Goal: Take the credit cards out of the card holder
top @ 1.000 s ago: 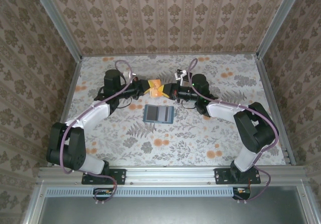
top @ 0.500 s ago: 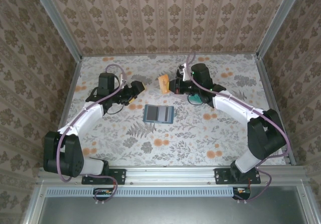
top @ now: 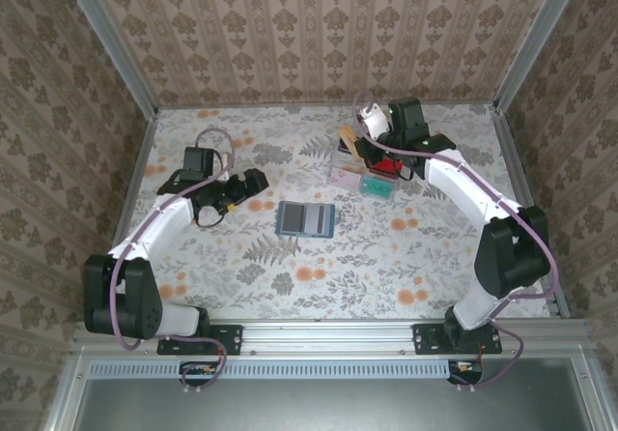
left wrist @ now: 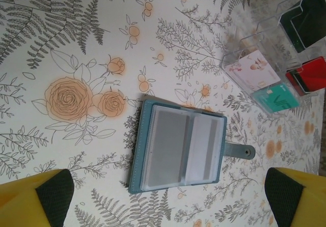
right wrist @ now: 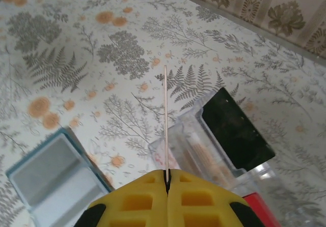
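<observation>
The teal card holder lies open and flat on the floral table. In the left wrist view the card holder shows a pale card behind the clear pocket of its right panel. My left gripper stands open to the left of the holder, its fingertips spread wide with nothing between them. My right gripper is shut on an orange-tan credit card above the clear tray. That credit card is seen edge-on as a thin line rising from the shut right gripper.
A clear plastic tray stands at the back right of the holder. The tray has a pink-white card, a teal card, a red card and a black card. Patterned walls close in the table.
My left gripper let go of the orange-tan card, opened and drew back to the left. My right gripper carried the card back and to the right, over the clear tray.
</observation>
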You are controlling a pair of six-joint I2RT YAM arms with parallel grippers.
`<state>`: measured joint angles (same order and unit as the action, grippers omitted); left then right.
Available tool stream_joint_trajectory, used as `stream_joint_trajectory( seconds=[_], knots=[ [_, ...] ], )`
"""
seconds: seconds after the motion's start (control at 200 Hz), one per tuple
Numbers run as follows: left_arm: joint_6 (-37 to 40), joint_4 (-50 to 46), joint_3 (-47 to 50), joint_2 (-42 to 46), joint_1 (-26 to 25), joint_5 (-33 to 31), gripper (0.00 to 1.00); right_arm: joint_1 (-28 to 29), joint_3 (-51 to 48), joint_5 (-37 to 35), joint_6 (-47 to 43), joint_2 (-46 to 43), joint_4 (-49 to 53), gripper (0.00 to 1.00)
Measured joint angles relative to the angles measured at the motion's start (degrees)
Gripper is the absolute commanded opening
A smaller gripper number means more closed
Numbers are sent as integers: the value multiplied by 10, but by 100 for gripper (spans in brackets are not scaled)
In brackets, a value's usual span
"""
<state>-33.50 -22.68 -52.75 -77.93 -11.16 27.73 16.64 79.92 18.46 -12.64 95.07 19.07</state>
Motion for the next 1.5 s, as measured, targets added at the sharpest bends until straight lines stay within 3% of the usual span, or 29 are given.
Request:
stream_joint_trajectory(
  seconds=[0.275,0.545,1.5],
  knots=[
    [1,-7,-12,-3,1,-6,100,-31,130,68,-138,106,94,0],
    [1,-10,-19,-28,1,-8,100,-31,188,120,-215,169,176,0],
    [-3,-14,-33,-62,-13,-12,100,-31,243,53,-284,258,264,0]
  ],
)
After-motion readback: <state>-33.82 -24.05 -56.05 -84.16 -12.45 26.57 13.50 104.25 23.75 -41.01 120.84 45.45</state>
